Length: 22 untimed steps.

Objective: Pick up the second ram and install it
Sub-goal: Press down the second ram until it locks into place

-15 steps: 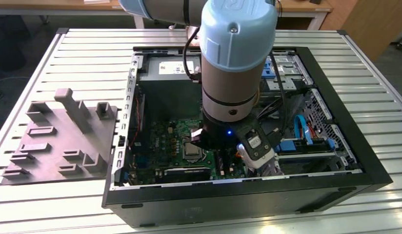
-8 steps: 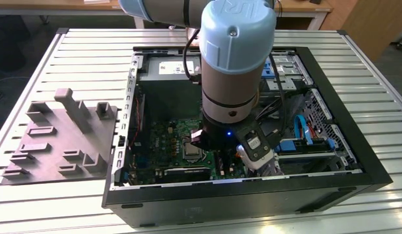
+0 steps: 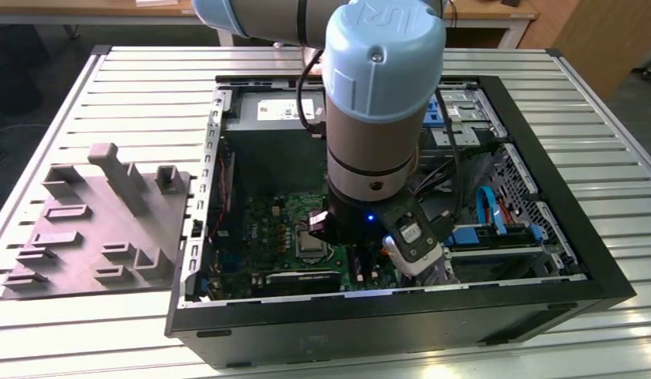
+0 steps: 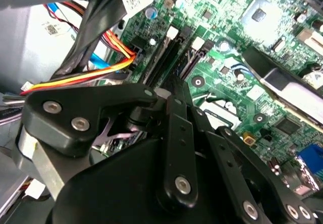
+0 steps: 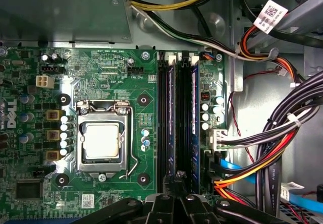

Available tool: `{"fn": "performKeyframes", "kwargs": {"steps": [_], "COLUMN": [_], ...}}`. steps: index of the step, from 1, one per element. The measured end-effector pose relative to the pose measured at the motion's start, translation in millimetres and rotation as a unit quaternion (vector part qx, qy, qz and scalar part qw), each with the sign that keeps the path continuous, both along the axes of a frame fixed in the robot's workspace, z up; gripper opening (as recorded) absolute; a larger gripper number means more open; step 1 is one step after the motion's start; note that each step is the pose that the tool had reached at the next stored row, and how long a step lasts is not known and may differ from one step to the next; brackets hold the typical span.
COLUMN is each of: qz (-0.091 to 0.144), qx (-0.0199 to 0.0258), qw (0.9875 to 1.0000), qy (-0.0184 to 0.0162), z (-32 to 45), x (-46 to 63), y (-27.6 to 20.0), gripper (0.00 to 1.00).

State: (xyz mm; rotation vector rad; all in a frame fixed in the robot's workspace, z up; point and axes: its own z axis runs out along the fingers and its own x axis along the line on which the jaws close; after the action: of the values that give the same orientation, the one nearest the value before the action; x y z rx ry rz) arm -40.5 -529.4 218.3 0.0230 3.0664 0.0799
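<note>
First wrist view puts the second ram (image 5: pixel 170 118), a thin blue memory stick with dark chips, upright in one of the long black socket strips (image 5: pixel 182 113) of the green motherboard (image 5: pixel 101 72), beside the silver processor socket (image 5: pixel 102 141). To seat it well, you would probably press straight down along the strip so neither end rides high. The black gripper (image 5: pixel 176 179) sits over the stick's near end, apparently on it, and it is clenched shut with nothing between its fingers.
</note>
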Motion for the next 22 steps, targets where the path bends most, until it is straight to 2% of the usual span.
{"fn": "performKeyframes", "kwargs": {"steps": [8, 10, 17, 22], "qz": [0.000, 0.000, 0.000, 0.000], "qx": [-0.0001, 0.0013, 0.0001, 0.0000], "qw": [1.0000, 1.0000, 1.0000, 1.0000], "qy": [0.0000, -0.0004, 0.0000, 0.0000], "z": [-1.4, 0.8, 31.2, 32.7], "x": [0.0, 0.1, 0.0, 0.0], "y": [-0.1, 0.3, 0.0, 1.1], "gripper": [0.10, 0.10, 0.10, 0.10]}}
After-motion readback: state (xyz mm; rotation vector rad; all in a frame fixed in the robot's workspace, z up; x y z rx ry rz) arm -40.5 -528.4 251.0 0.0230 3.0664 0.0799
